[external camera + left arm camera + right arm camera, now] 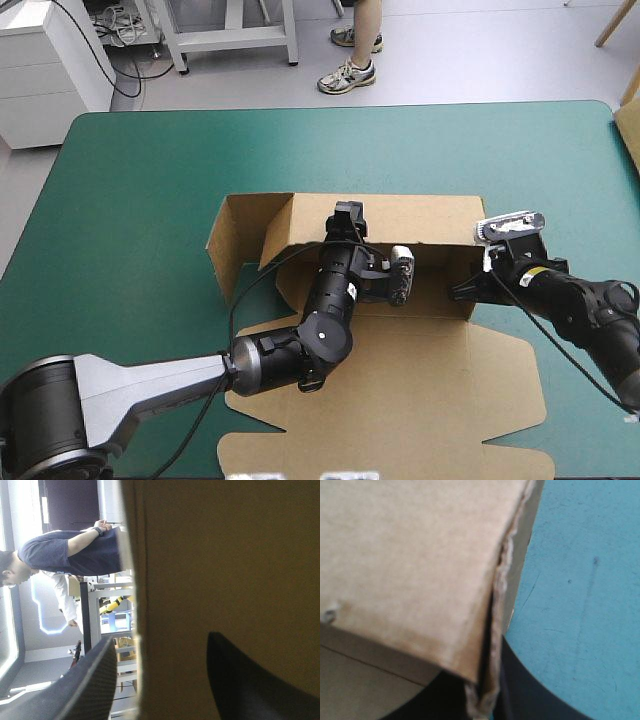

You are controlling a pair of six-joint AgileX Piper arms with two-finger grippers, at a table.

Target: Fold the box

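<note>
We see the brown box (400, 400) lying near the middle of the teal-green tabletop (150, 180), only partly formed. Its back wall (420, 222) stands raised along the far side, a side flap (232, 240) angles outward at the left end, and the wide lid panel (410, 360) lies flat toward the near edge.

The left gripper (345, 222) reaches in from the near left, over the flat board, and meets the back wall about midway along its length. In the left wrist view the box (225, 570) stands as an upright sheet across most of the picture, and the left gripper (161, 637) straddles its edge. One of the black fingers (90, 690) is out past the board's edge and the other (250, 685) lies against the board's face. They stand apart with a clear gap, so we read them as open and not clamping.

The right gripper (462, 290) sits at the right end of the back wall, low by the corner. In the right wrist view the box (410, 570) ends in a doubled, rough-cut edge that runs down between the right gripper (482, 700) fingers. These fingers (530, 700) are nearly closed, pinching that edge. The bare tabletop (580, 580) lies just beside the pinched corner.
</note>
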